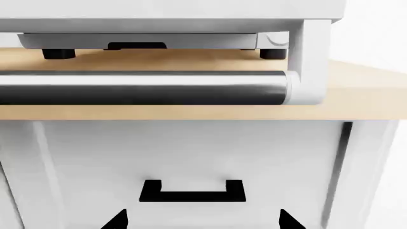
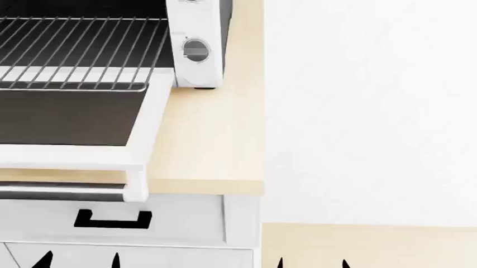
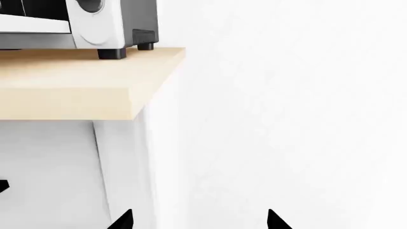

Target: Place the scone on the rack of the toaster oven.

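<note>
The toaster oven (image 2: 198, 33) stands on a light wooden counter (image 2: 209, 139), and its door (image 2: 67, 117) is folded down flat. The wire rack (image 2: 75, 50) shows inside the dark interior. A round silver knob (image 2: 195, 49) sits on the white front frame. The scone is out of view in every frame. My left gripper (image 2: 80, 262) is low, in front of the drawer under the door. It is open and empty (image 1: 203, 222). My right gripper (image 2: 311, 263) is low, right of the cabinet. It is open and empty (image 3: 198, 222).
The door's silver bar handle (image 1: 140, 88) juts over the counter's front edge. A white drawer with a black handle (image 1: 192, 191) lies below it. The counter's right end (image 3: 159, 71) borders a plain white wall. A wooden floor strip (image 2: 372, 245) shows at the lower right.
</note>
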